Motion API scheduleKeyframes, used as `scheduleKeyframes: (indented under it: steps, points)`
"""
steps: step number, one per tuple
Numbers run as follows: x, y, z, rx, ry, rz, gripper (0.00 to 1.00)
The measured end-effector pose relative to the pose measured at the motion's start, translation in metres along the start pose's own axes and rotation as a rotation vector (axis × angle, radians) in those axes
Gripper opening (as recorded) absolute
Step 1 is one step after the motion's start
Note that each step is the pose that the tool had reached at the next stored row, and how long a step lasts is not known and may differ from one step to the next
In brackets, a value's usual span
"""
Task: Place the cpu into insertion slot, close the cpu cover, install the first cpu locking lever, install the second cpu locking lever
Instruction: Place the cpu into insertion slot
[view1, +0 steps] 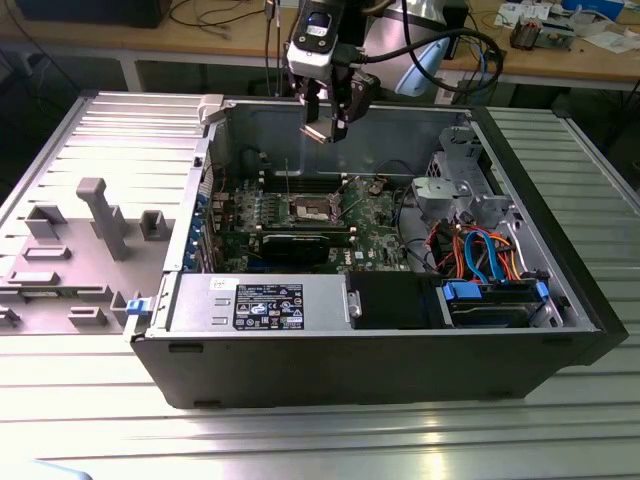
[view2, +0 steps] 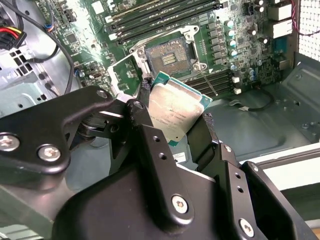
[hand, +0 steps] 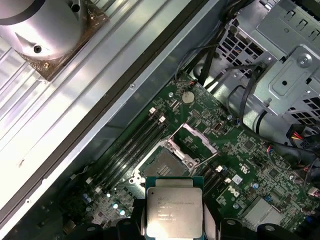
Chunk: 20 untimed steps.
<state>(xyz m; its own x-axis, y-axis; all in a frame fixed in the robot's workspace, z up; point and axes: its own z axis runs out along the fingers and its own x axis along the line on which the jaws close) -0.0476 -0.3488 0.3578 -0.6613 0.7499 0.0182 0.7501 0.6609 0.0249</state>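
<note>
My gripper (view1: 322, 128) hangs above the open computer case, shut on the cpu (view1: 318, 131). In both wrist views the cpu (view2: 175, 107) (hand: 174, 205), a flat silver square with a green edge, sits clamped between the two black fingers (view2: 145, 90). Below it on the green board lies the insertion slot (hand: 161, 164) (view2: 167, 54) (view1: 310, 208), with its dark centre bare. The cpu cover (hand: 195, 142) (view2: 124, 75) is swung up and open beside the slot. A thin locking lever (view2: 204, 79) stands raised at the slot's edge.
Long memory slots (hand: 131, 145) flank the slot and a black graphics card (view1: 300, 245) lies in front of it. A power supply (view1: 260, 300), drive cage (view1: 455, 185) and loose cables (view1: 480, 250) fill the case. A grey tray with raised holders lies on the exterior view's left.
</note>
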Motion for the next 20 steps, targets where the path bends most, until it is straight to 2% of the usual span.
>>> scheduleKeyframes:
  steps: [3, 16, 20]
  points:
    - [0.0002, -0.0002, 0.0001, -0.0006, -0.0008, 0.030, 0.55]
    - [0.0002, -0.0002, 0.0001, -0.0006, -0.0008, 0.030, 0.55]
    - [0.0003, -0.0003, 0.0003, -0.0009, -0.0012, 0.046, 0.55]
